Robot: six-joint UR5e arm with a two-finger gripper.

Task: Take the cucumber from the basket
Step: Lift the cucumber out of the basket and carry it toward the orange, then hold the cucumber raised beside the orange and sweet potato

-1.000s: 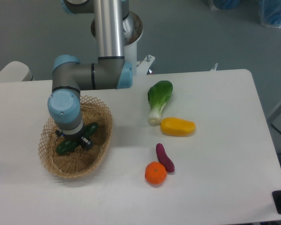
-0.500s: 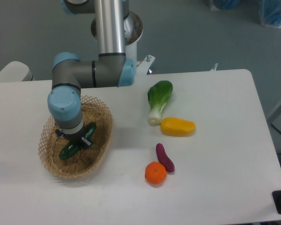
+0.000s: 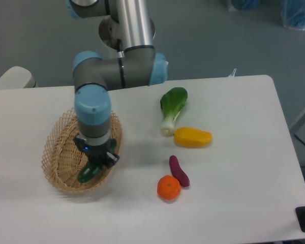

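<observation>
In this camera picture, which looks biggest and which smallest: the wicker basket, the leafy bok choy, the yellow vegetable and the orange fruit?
Largest to smallest as they look:
1. Oval tan woven wicker basket
2. Leafy green-and-white bok choy
3. Oblong yellow vegetable
4. Round orange fruit
The orange lies nearest the camera, yet looks smallest.

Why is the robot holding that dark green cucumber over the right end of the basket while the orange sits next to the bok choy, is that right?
Nearly. The gripper does hold the cucumber over the right end of the basket. But the camera view shows the orange beside the purple piece, not the bok choy, which lies farther back by the yellow piece.
</observation>
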